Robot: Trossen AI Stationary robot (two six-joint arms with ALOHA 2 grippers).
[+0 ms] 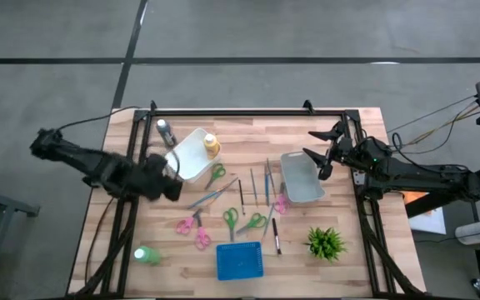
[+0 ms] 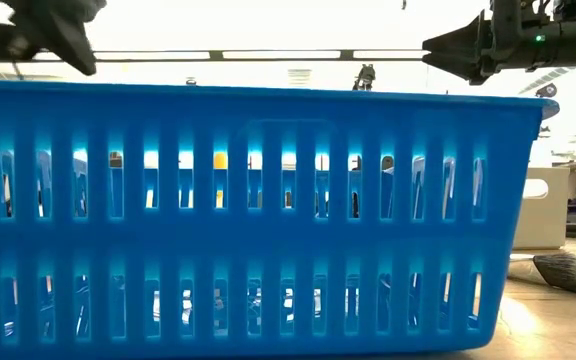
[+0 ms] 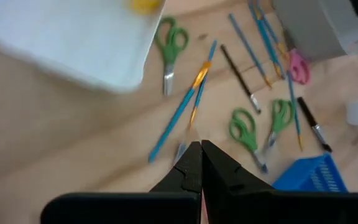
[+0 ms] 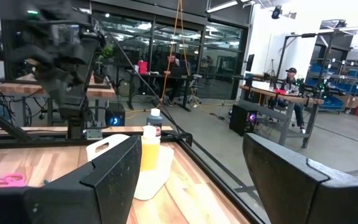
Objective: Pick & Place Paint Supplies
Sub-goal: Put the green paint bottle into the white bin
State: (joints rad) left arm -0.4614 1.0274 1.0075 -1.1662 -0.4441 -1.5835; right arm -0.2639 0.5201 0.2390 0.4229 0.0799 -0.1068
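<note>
Nearest your low camera, the blue basket (image 2: 258,215) fills almost the whole frame and blocks your sight of the desk (image 1: 248,125) behind it; from above it sits at the desk's front edge. Around it you have a white tray (image 1: 188,154) at the back left, a grey bin (image 1: 301,178) at the right, a potted plant (image 1: 325,242) front right, then green scissors (image 1: 238,222) and pink scissors (image 1: 193,227) scattered mid-desk.

Your paint supplies are spread out: the yellow-orange bottle (image 1: 212,146) stands touching the white tray, the dark grey bottle (image 1: 166,132) just beyond it near the back rail, the green bottle (image 1: 147,255) lies front left, and the brushes (image 1: 255,187) lie between tray and bin.

Your left gripper (image 3: 201,163) hangs over bare desk beside the tray, angled down toward the blue brushes, jaws pressed together on nothing. Your right gripper (image 1: 317,150) is raised over the back right, above the grey bin's far end, jaws spread wide and empty.
</note>
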